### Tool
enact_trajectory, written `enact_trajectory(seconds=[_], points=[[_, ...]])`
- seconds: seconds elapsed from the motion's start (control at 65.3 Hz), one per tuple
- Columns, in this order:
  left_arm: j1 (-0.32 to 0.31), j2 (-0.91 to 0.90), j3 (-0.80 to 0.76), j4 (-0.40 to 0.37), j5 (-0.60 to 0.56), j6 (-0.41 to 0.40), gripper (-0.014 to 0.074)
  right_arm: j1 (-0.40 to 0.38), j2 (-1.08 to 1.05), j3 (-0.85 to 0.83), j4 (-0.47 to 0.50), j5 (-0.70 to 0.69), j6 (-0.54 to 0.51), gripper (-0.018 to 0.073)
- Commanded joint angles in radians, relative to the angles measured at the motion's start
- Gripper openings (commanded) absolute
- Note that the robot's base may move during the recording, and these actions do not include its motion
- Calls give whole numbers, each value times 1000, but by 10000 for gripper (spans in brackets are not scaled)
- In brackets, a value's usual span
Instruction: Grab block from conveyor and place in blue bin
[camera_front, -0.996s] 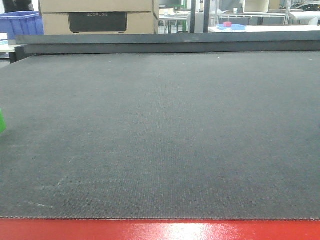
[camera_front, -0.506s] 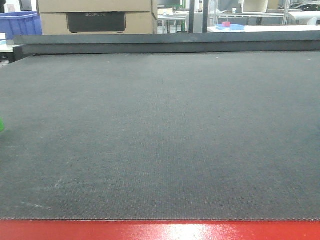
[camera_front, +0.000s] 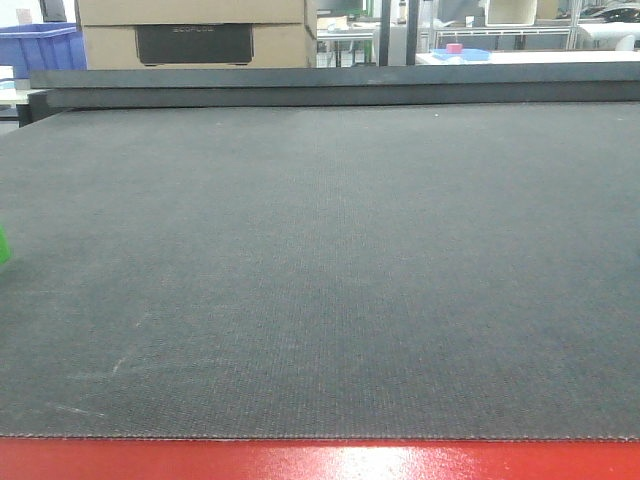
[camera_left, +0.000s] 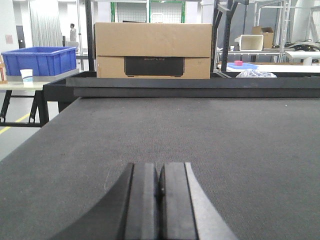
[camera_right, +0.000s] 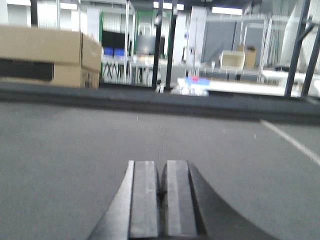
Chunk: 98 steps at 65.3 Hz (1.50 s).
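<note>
- No block is seen on the conveyor, only a green sliver at the far left edge of the front view
- A glossy red strip (camera_front: 320, 462) is shown along the belt's near edge
- The left gripper (camera_left: 159, 172) is held low over the belt, jaws pressed together on nothing
- The right gripper (camera_right: 161, 172) is likewise closed and empty above the belt
- The blue bin (camera_left: 38, 61) is set on a table (camera_left: 20, 84) beyond the belt's far left corner, near a cardboard box (camera_left: 152, 50)
</note>
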Motion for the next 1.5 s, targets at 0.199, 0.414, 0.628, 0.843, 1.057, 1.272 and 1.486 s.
enact_trajectory(seconds=[0.199,0.414,0.628,0.843,1.057,1.272,1.486], points=[[2,21,-300,10,321,-11,-111,0,20,-302,-4,216,-6,-162],[2,256,-592,10,592,-11,-111,0,250,-561,47,572,-6,-162],[2,581,-800,-9,885,-11,-111,0,584,-763,64,793,-6,-162],[2,852,-901,-113,956,-11,-111,0,822,-842,67,913,-6,-162],[2,1032,-903,-170,888,-11,-111,0,1001,-853,136,997,-4,-162],[2,1141,-934,-225,885,-11,-111,0,1233,-980,136,1074,90,-160],[2,1191,-935,-240,885,-11,-111,0,1432,-1114,134,1092,153,121]])
